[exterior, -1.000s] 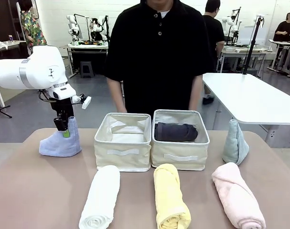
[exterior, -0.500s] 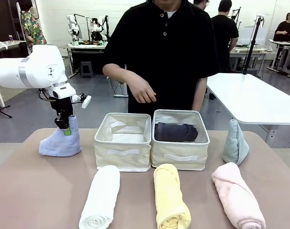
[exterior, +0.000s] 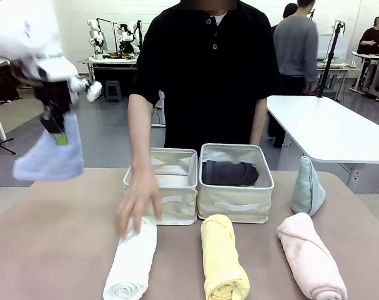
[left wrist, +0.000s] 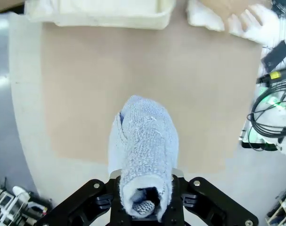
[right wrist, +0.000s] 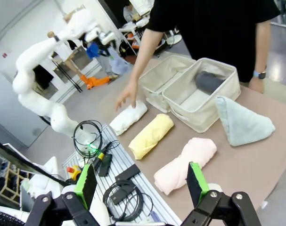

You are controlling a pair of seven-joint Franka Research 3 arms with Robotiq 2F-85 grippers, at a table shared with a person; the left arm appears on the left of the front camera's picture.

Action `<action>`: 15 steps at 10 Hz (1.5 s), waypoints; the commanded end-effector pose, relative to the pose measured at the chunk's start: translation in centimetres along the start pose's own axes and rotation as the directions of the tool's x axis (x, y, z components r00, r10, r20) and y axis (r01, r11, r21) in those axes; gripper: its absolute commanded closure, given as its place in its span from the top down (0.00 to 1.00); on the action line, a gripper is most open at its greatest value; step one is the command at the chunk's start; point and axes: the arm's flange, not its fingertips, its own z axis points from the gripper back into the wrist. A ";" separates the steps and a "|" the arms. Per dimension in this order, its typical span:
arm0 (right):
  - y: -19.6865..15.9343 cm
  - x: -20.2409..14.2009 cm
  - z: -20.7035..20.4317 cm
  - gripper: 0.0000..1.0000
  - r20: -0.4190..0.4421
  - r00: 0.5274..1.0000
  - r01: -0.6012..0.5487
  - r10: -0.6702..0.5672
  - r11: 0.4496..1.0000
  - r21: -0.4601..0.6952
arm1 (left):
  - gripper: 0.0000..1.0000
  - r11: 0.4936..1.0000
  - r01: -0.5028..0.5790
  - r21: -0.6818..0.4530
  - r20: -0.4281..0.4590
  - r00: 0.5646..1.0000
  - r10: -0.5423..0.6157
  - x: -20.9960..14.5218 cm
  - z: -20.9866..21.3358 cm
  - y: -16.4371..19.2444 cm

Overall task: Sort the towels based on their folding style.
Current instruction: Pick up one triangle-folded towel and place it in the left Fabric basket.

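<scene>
Left tool (exterior: 58, 132) is clamped tight on the top of the lavender-blue towel (exterior: 49, 159), which hangs clear above the table's (exterior: 58, 250) left edge, while the person's hand (exterior: 139, 203) rests on the white roll (exterior: 132, 262). Dark grey roll (exterior: 230, 173) sits in the right bin (exterior: 236, 206); yellow roll (exterior: 223, 259) and pink roll (exterior: 311, 262) lie in front, teal wedge (exterior: 306, 187) beside the bin. Right tool (right wrist: 142, 181) hovers with fingers wide apart, holding nothing.

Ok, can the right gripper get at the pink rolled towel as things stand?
Probably yes. The right gripper is open and empty, the pink rolled towel lies uncovered on the table just ahead of it, and the person's hand is farther off on the white towel.
</scene>
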 end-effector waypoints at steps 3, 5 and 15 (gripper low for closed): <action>0.1 0.3 0.1 1.00 0.021 1.000 -0.016 0.016 1.000 0.014 | 0.00 1.000 -0.025 0.018 0.054 0.998 0.024 -2.6 2.7 -4.2; 0.1 0.3 0.1 1.00 0.021 1.000 -0.016 0.016 1.000 0.014 | 0.00 0.994 -0.100 0.040 0.009 0.995 0.100 -9.3 2.9 -9.0; 0.1 0.3 0.1 1.00 0.021 1.000 -0.016 0.016 1.000 0.014 | 0.00 0.956 -0.247 0.158 0.126 0.965 0.228 -14.0 2.2 -16.3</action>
